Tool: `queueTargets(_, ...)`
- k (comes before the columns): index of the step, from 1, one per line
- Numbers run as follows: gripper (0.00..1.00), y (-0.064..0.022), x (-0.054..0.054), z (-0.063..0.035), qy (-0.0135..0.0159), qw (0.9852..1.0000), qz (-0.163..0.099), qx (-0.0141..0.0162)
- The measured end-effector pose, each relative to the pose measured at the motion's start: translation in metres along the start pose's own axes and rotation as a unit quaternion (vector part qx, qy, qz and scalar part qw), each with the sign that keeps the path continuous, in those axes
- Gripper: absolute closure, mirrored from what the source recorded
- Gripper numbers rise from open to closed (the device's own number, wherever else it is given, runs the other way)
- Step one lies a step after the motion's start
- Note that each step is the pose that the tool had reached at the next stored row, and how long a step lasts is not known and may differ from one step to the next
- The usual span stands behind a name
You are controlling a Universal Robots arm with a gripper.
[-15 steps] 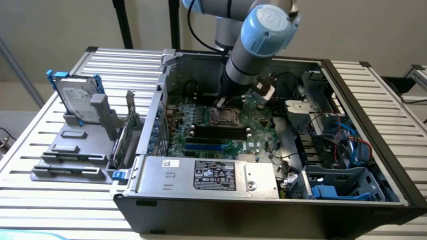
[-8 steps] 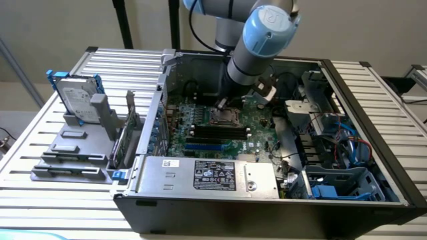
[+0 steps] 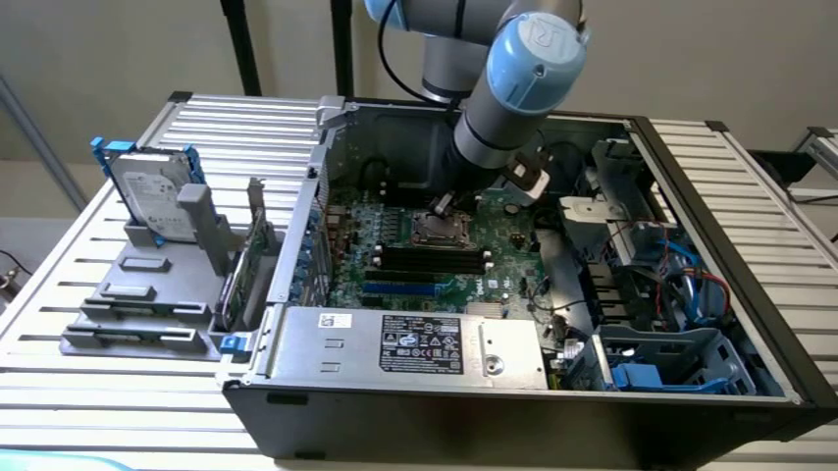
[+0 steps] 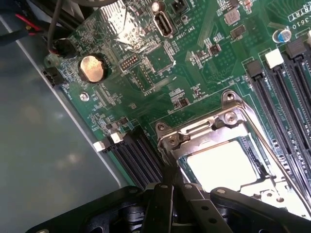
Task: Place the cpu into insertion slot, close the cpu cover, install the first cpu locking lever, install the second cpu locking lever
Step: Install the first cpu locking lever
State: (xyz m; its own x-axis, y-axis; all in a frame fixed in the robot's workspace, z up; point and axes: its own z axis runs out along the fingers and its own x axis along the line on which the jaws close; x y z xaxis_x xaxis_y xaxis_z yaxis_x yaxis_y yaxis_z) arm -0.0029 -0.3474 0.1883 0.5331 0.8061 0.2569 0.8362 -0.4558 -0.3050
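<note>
Green circuit board (image 4: 194, 53) is seen inside an open computer case (image 3: 733, 392) resting on a slatted metal desk (image 3: 92, 392). Near the middle of that board the insertion slot (image 4: 272, 189) is found, with the cpu (image 4: 221, 165) lying flat in it, its shiny metal face upward. The cpu cover (image 4: 204, 128) (a thin silvery frame) is laid down around the chip. The fingers (image 4: 167, 187) are brought fully together with nothing gripped between them, their tip set against the cover's edge at one corner of the slot. Long black memory slots (image 4: 286, 92) are seen beside the slot, and a round coin battery (image 4: 91, 68) farther from it.
</note>
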Motion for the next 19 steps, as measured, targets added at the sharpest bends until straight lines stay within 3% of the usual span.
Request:
queueTargets(5, 0.89, 0.0032, 0.002, -0.0003, 0.0000, 1.0000, 0.000, 0.0002)
queueTargets(13, 0.89, 0.0008, 0.003, -0.0067, 0.0021, 1.0000, 0.000, 0.0036)
queueTargets(19, 0.89, -0.0113, -0.006, -0.0100, 0.0045, 1.0000, 0.000, 0.0051)
